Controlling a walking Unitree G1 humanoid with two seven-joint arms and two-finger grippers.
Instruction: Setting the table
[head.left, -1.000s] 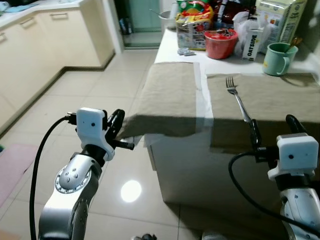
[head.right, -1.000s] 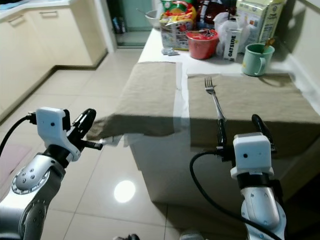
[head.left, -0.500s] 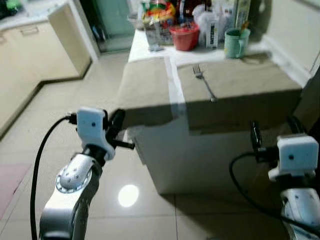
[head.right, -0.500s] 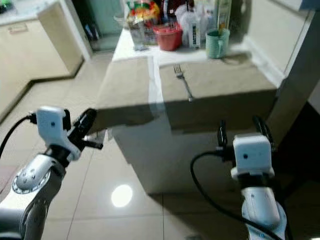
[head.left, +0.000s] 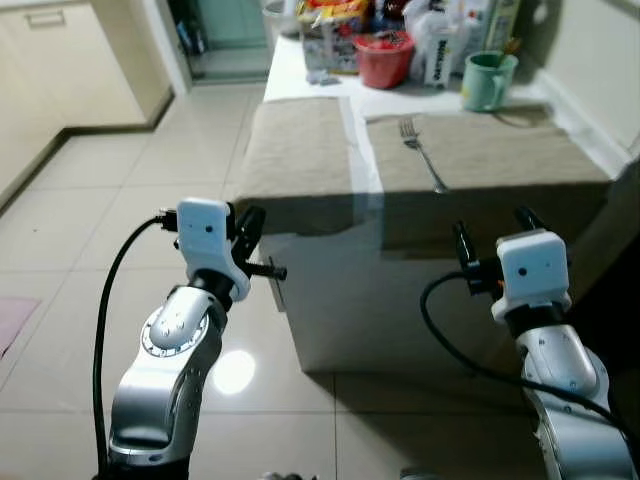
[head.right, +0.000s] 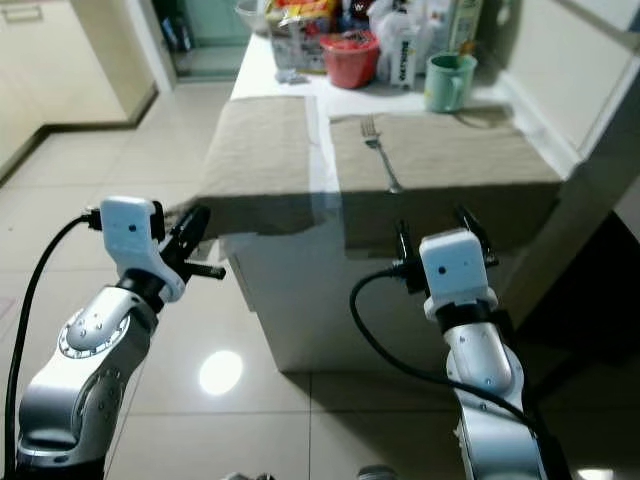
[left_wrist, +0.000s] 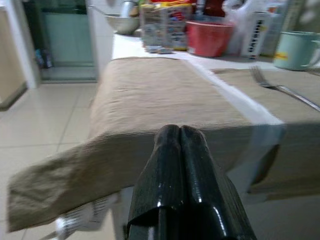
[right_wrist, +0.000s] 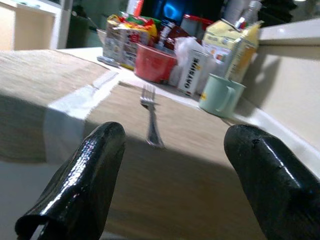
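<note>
Lying at twelve o'clock, one fork (head.left: 421, 152) rests on the right of two placemats (head.left: 297, 150); left gripper (left_wrist: 180, 135) pinched closed, right gripper (right_wrist: 172, 150) spread wide, empty.

left hand (left_wrist: 180, 137) fingers together | tan placemat (left_wrist: 155, 95) ahead | fork (left_wrist: 282, 87)

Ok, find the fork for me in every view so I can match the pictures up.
Left eye view: fork on the right-hand placemat.
Right eye view: fork, same placemat.
Left wrist view: fork at the frame's right edge.
Right wrist view: fork, centre.
Shared landmark: green mug beyond the fork.
</note>
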